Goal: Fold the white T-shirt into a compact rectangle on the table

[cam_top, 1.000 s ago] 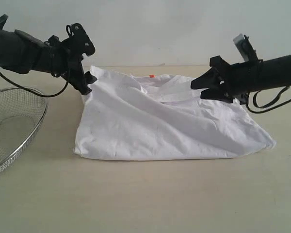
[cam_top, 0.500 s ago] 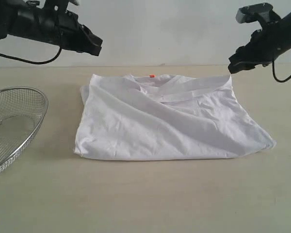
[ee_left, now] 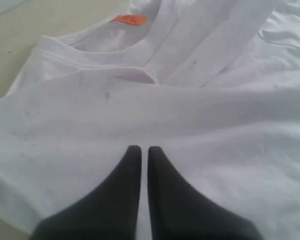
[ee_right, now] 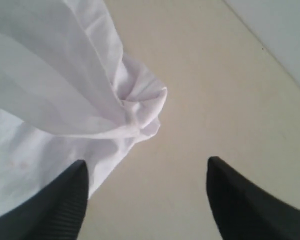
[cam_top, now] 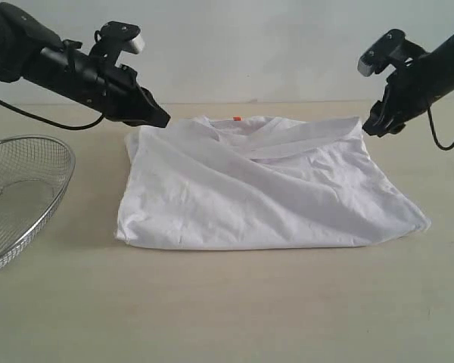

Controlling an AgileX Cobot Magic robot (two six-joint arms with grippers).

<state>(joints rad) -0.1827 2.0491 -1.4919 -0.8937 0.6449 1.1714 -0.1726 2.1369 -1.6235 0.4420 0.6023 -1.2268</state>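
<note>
The white T-shirt (cam_top: 250, 189) lies folded into a rough rectangle on the beige table (cam_top: 227, 302), its orange collar tag (cam_top: 237, 118) at the far edge. My left gripper (cam_top: 162, 120) hovers at the shirt's far left corner. In the left wrist view its fingers (ee_left: 141, 149) are shut with nothing between them, just above the white cloth (ee_left: 200, 120) and short of the tag (ee_left: 128, 20). My right gripper (cam_top: 374, 128) hangs at the far right corner. In the right wrist view it (ee_right: 146, 165) stands open over bare table, a bunched shirt corner (ee_right: 140, 107) beside one finger.
A round wire-mesh basket (cam_top: 23, 189) sits at the left edge of the table, apart from the shirt. A pale wall (cam_top: 250, 45) rises behind the table's far edge.
Both grippers rose from over the shirt, the left from its far left corner and the right from farther in, and have dropped toward the far corners. The left gripper went from open to shut; the right one opened wider. The shirt settled flat.
</note>
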